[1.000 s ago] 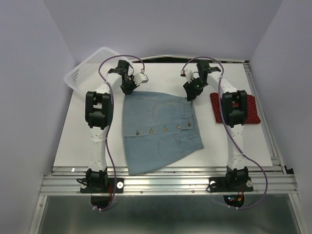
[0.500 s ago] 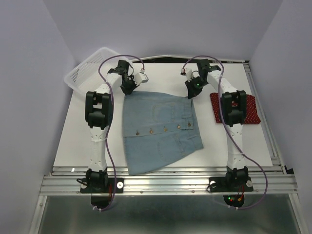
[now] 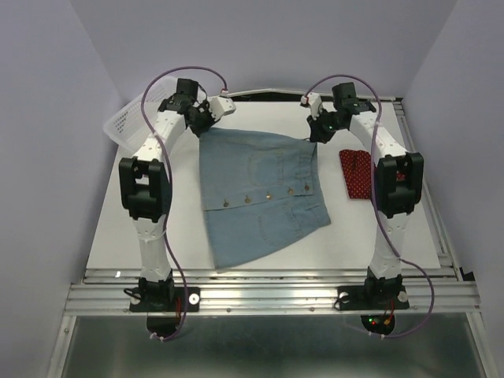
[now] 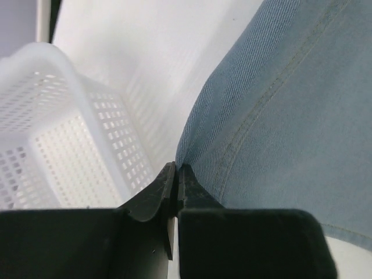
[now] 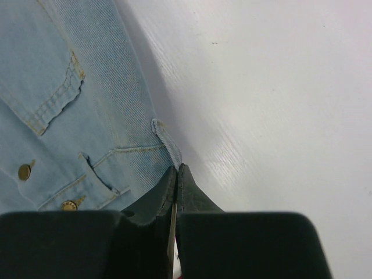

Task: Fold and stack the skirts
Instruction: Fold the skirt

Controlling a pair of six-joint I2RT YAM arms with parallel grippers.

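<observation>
Two far corners of the light blue denim skirt point(image 3: 260, 193) are pinched: the left tool point(image 4: 176, 170) is closed on the far-left corner, just beside the white mesh basket point(image 4: 64, 133), and the right tool point(image 5: 176, 169) is closed on the far-right corner, next to a belt loop point(image 5: 165, 136). The far part of the skirt is lifted off the worktop point(image 3: 126, 228) between the arms and only the near part still lies on it, while the dark red dotted skirt point(image 3: 356, 175) is left lying to its right, partly hidden by the right arm. For a clean fold, both corners would best be raised level and together, the edge between them kept taut, then carried toward the near hem — the crease probably being laid near the row of metal buttons point(image 3: 268, 194). Uneven lifting would likely skew the cloth. No brand, label or writing can be read anywhere.
</observation>
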